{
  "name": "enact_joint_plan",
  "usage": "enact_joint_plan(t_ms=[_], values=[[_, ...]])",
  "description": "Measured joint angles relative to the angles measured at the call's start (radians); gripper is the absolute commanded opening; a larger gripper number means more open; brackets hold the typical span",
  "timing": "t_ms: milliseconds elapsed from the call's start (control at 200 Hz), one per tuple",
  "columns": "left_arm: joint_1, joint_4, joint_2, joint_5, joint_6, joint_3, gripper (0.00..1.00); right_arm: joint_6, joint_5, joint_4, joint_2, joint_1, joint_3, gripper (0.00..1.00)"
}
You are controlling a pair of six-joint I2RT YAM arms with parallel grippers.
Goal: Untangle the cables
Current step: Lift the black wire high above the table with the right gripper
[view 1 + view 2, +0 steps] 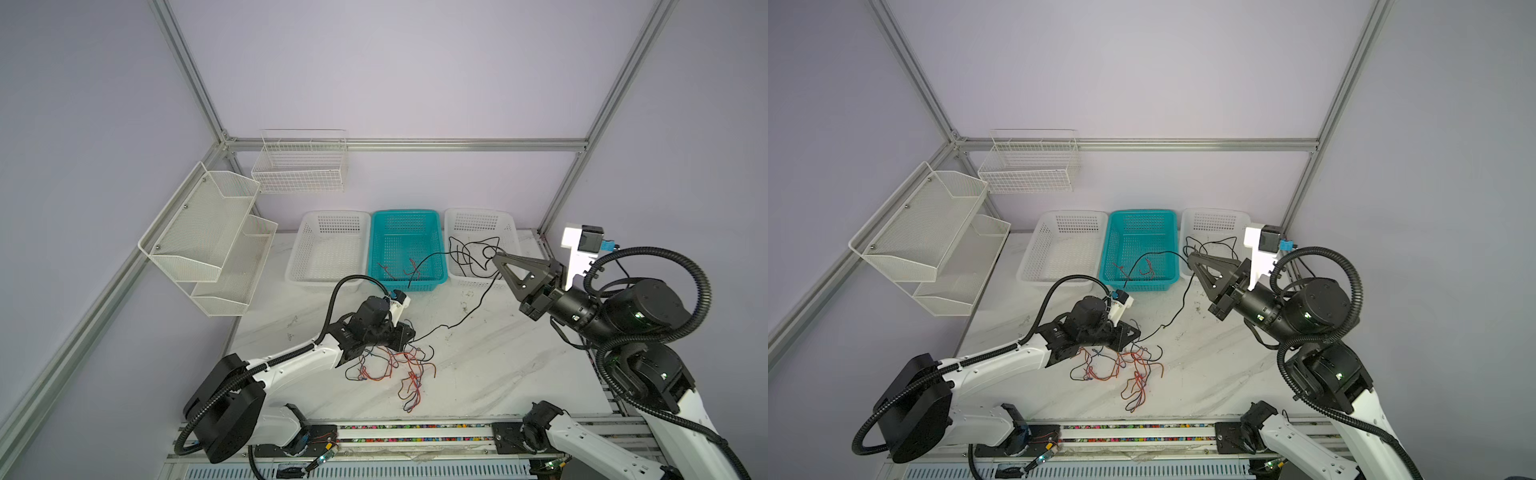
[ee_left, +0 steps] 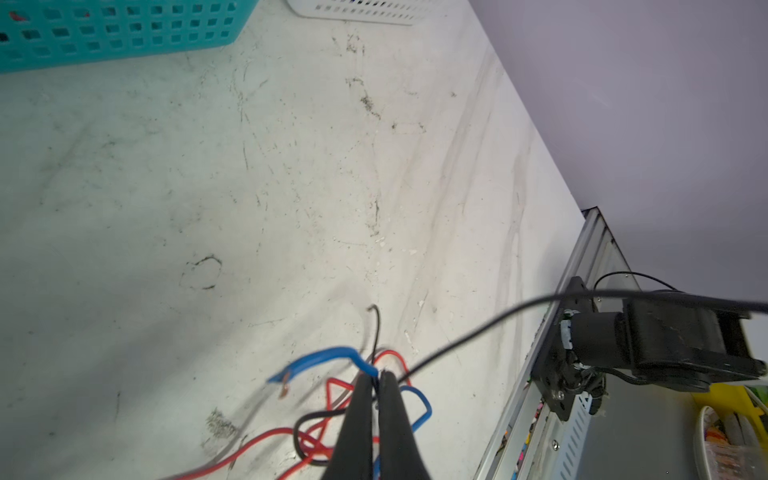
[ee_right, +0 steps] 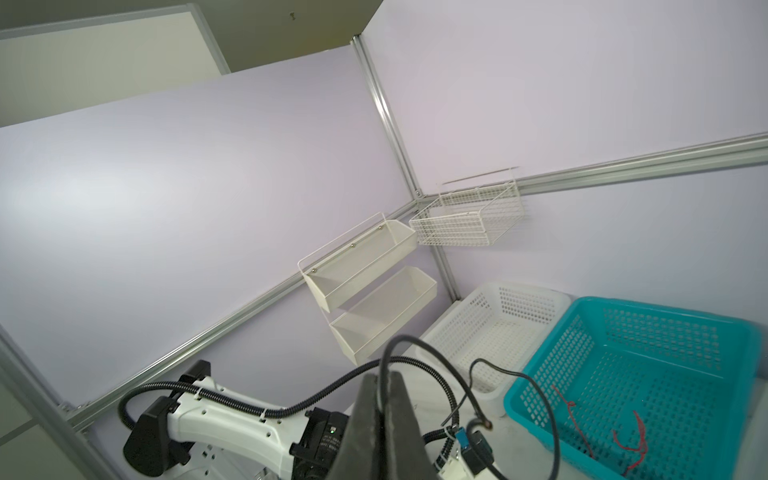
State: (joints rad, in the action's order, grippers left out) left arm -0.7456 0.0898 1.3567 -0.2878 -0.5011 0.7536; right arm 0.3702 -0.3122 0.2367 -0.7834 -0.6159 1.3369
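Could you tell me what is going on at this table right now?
Two arms are separating a tangle of thin black, red-orange and blue cables on the white table. The left gripper is shut on the tangle, low at the table. The right gripper is shut on a long black cable, raised near the right-hand white plastic basket; that cable runs down to the tangle. A few red wires lie in the teal plastic basket.
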Motion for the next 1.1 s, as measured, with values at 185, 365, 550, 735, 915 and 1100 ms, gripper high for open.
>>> enact_joint_plan(t_ms=[185, 365, 550, 735, 915, 1100], values=[[0.006, 0.018, 0.004, 0.039, 0.009, 0.0, 0.0, -0.042, 0.192, 0.061, -0.029, 0.0, 0.126, 0.0], [0.006, 0.032, 0.004, 0.065, 0.016, 0.0, 0.0, -0.066, 0.327, 0.095, -0.082, 0.0, 0.229, 0.0], [0.006, 0.037, 0.008, 0.087, 0.016, 0.0, 0.0, -0.089, 0.423, 0.105, -0.145, 0.0, 0.37, 0.0], [0.01, 0.04, 0.027, 0.108, 0.023, 0.0, 0.0, -0.096, 0.458, 0.107, -0.186, 0.0, 0.494, 0.0], [0.016, 0.039, 0.05, 0.114, 0.023, 0.0, 0.0, -0.107, 0.495, 0.102, -0.23, 0.0, 0.575, 0.0], [0.02, 0.049, 0.112, 0.121, 0.023, 0.0, 0.0, -0.111, 0.53, 0.097, -0.322, 0.0, 0.716, 0.0]])
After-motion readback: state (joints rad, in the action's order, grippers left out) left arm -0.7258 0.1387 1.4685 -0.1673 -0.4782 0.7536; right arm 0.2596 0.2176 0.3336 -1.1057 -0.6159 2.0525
